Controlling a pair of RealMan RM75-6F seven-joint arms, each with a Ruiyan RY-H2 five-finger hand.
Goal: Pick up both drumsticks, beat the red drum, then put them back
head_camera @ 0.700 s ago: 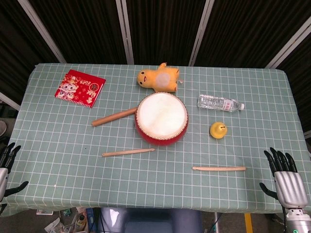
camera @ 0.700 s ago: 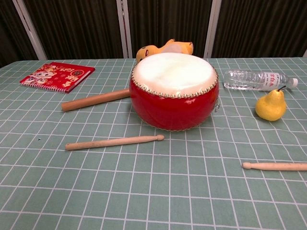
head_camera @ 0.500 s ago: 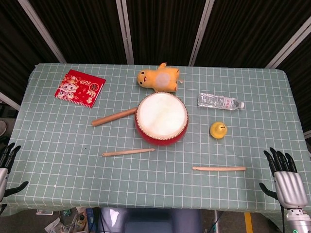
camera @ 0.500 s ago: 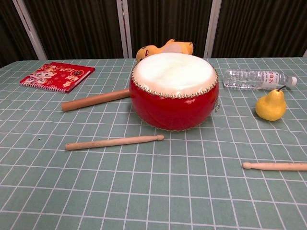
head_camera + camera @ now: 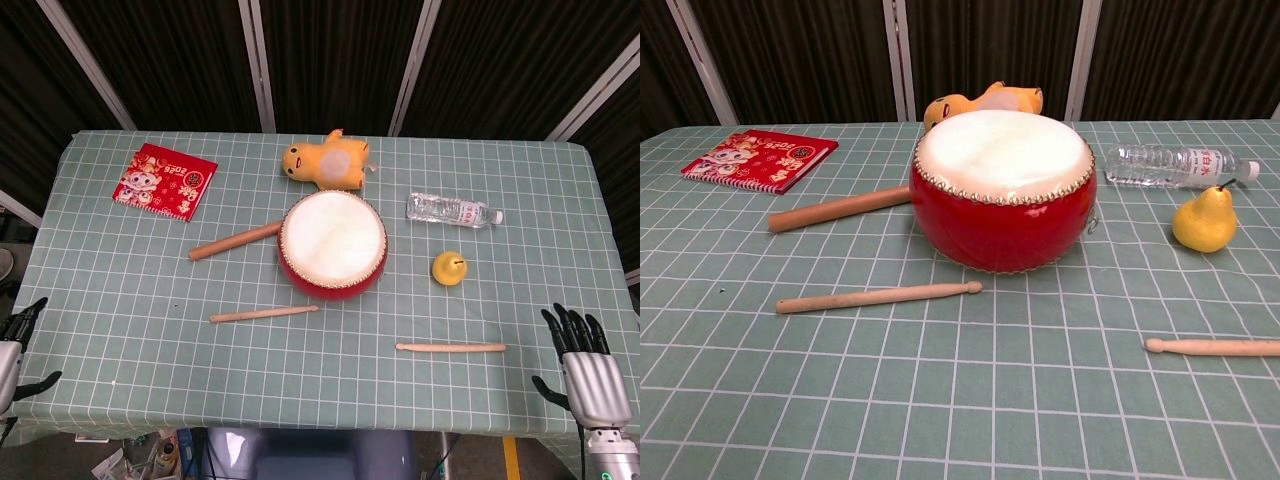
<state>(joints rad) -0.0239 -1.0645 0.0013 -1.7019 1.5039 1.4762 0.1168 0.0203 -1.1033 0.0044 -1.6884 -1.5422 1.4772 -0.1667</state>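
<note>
Your left hand (image 5: 14, 345) has edged a little inward at the worktop's (image 5: 100, 300) near-left corner since a moment ago, fingers spread and holding nothing, while your right hand (image 5: 588, 368) sits much as it was at the near-right corner, equally bare — so the pick-up has barely begun. Both slim, tapered pale-wood drumsticks lie flat on the green checked cloth: the left drumstick (image 5: 264, 314) just in front of the red drum (image 5: 333, 243) — a glossy round shell under a smooth white skin — and the right drumstick (image 5: 450, 347) further right, nearer your right hand.
</note>
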